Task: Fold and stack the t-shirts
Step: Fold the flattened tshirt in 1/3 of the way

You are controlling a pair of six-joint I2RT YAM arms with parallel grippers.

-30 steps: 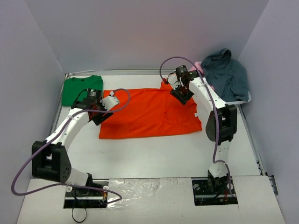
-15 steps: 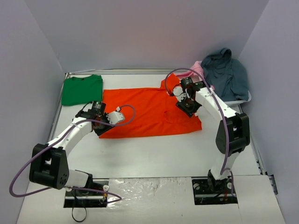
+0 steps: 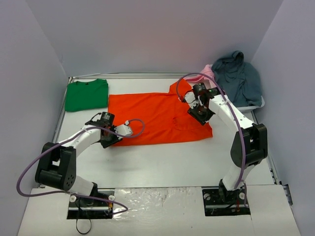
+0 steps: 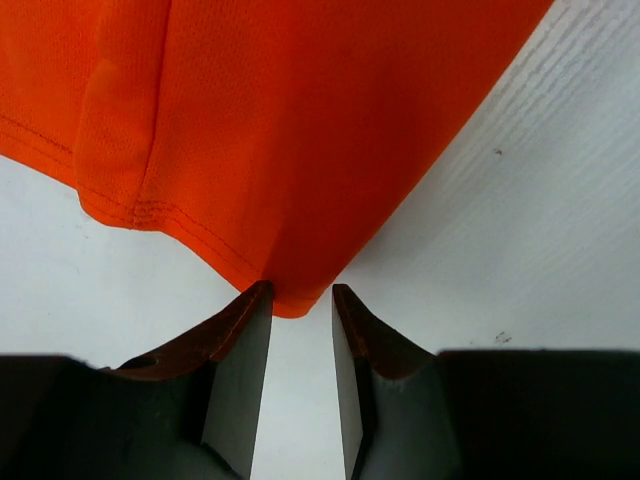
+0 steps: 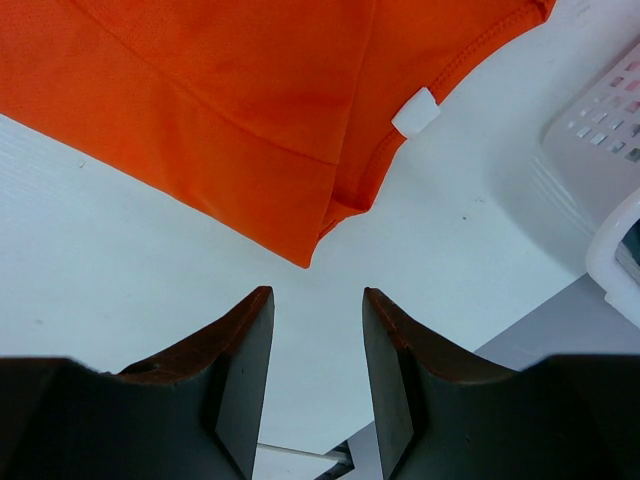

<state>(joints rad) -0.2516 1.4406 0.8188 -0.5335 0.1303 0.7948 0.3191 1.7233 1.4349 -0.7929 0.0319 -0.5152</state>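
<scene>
Orange t-shirt [image 3: 157, 118] lies spread flat mid-table [image 3: 162, 162]; green t-shirt [image 3: 87, 95] sits folded at far-left corner. Left gripper [image 4: 298, 300] at orange shirt's near-left corner, jaws a narrow gap apart, corner tip right at the fingertips, not clamped. Right gripper [image 5: 318, 300] partly open, empty, just off shirt's right edge.

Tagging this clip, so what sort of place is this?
Probably a robot lab test cell: left arm and right arm bolted to a white table, plain walls boxing it in, orange shirt spread flat.
</scene>
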